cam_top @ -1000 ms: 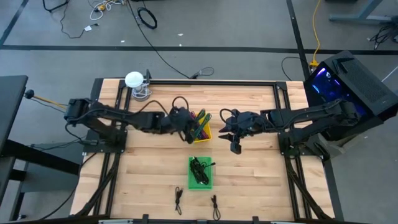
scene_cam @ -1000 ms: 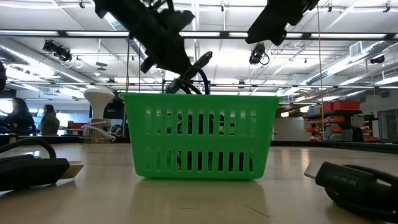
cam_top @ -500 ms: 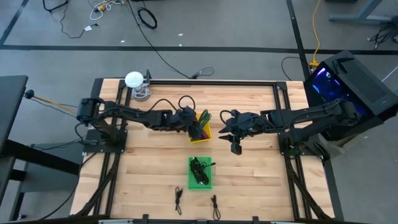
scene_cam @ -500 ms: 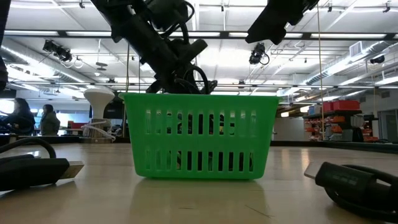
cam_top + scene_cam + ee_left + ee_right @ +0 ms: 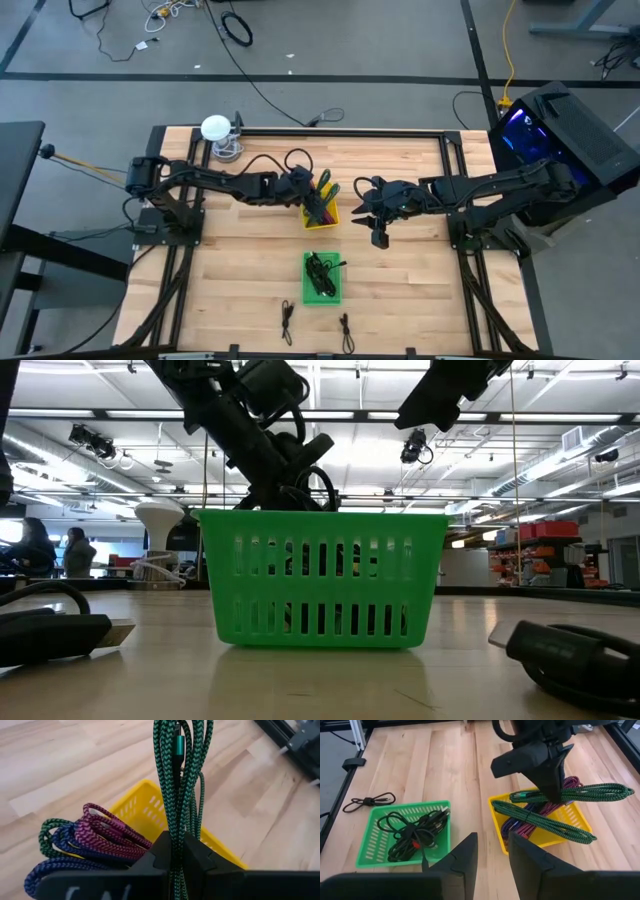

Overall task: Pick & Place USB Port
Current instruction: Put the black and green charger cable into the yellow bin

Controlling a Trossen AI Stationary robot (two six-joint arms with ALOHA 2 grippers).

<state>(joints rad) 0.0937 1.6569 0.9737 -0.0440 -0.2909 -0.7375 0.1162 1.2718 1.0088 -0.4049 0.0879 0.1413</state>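
A coiled green braided USB cable [image 5: 180,780] hangs over the yellow basket [image 5: 137,802] at the table's middle, and my left gripper [image 5: 176,842] is shut on it. The basket also holds purple, blue and green cables. In the right wrist view the green cable [image 5: 560,795] stretches across the yellow basket [image 5: 496,827] below my left gripper [image 5: 552,790]. My right gripper [image 5: 378,232] hovers to the right of the basket, open, with nothing between its fingers [image 5: 470,855]. My left gripper pinches the green cable's bundled strands near the coil's middle [image 5: 175,827] between its two fingers. The fingers come slanting down from the table's left and lie across the bundle. The loops stretch out to both sides over the yellow basket; whether they rest on it I cannot tell.
A green basket [image 5: 322,277] with black cables stands nearer the front edge. Two small black cables [image 5: 287,320] [image 5: 346,330] lie on the wood in front of it. A white round object [image 5: 215,128] stands at the far left corner.
My left gripper has gone down and toward the table's right, over the yellow basket, and has rolled about its own line. It stays shut on the green cable, which has sunk with it toward the basket.
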